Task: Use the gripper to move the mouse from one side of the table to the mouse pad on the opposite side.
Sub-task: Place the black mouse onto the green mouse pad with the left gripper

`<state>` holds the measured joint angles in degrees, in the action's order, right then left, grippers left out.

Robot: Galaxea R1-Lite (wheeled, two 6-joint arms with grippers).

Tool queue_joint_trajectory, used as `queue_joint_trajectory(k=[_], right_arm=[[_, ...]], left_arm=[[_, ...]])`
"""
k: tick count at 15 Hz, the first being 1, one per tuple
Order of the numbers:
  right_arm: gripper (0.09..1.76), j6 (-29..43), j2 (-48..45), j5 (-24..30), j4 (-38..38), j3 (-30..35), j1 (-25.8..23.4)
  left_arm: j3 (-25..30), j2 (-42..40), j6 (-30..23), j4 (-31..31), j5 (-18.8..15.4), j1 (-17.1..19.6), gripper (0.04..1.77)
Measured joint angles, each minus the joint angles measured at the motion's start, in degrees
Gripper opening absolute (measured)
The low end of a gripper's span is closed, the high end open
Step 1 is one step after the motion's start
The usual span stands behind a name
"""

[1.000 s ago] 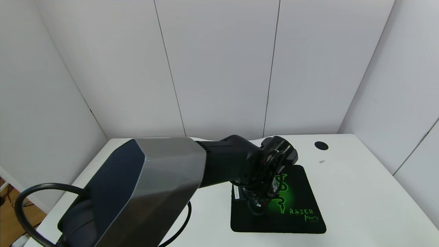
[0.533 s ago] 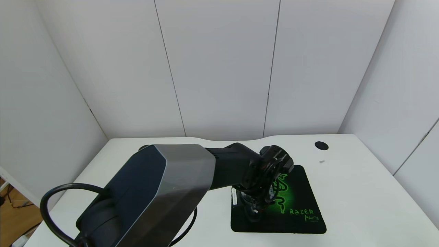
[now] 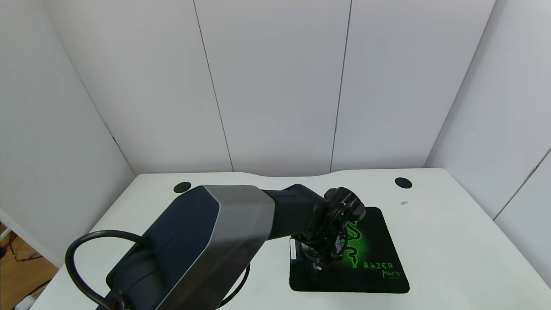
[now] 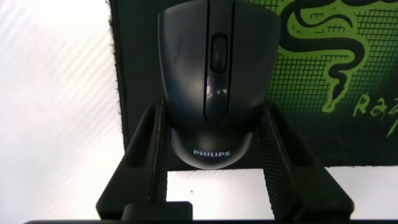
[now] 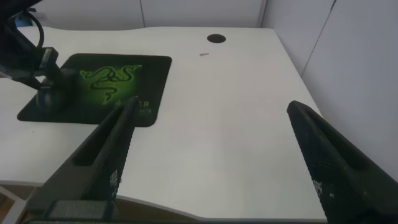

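The left gripper [image 4: 211, 146] holds the Philips mouse [image 4: 211, 81] narrowly between its fingers, low over the Razer mouse pad [image 3: 370, 275] near its 8 o'clock corner; releasing there leaves it wholly on the pad. The right gripper [image 5: 217, 155] idles wide open. The white table [image 3: 452, 249] is ringed by pale partition walls [image 3: 275, 86].

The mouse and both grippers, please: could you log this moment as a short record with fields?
mouse: black mouse on the near left part of the pad, between the left fingers
left gripper: left gripper low over the pad, fingers alongside the mouse's sides
right gripper: right gripper open, above the table right of the pad, holding nothing
table: white, two black grommets at the rear
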<state>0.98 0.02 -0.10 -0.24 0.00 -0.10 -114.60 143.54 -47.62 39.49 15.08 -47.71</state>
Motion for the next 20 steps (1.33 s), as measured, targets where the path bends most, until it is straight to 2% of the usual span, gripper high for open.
queue_joint_trajectory(k=[5,9,12,20], right_arm=[[1.71,0.0,0.0,0.0,0.0,0.0,0.0],[1.71,0.0,0.0,0.0,0.02,0.0,0.0],[1.71,0.0,0.0,0.0,0.02,0.0,0.0],[1.71,0.0,0.0,0.0,0.02,0.0,0.0]], left_arm=[[0.0,0.37,0.0,-0.21,0.4,0.11,0.89],[0.0,0.54,0.22,-0.27,0.71,0.09,1.23],[0.0,0.56,0.27,-0.38,0.71,0.12,1.38],[0.0,0.01,0.6,-0.27,0.79,0.09,1.59]])
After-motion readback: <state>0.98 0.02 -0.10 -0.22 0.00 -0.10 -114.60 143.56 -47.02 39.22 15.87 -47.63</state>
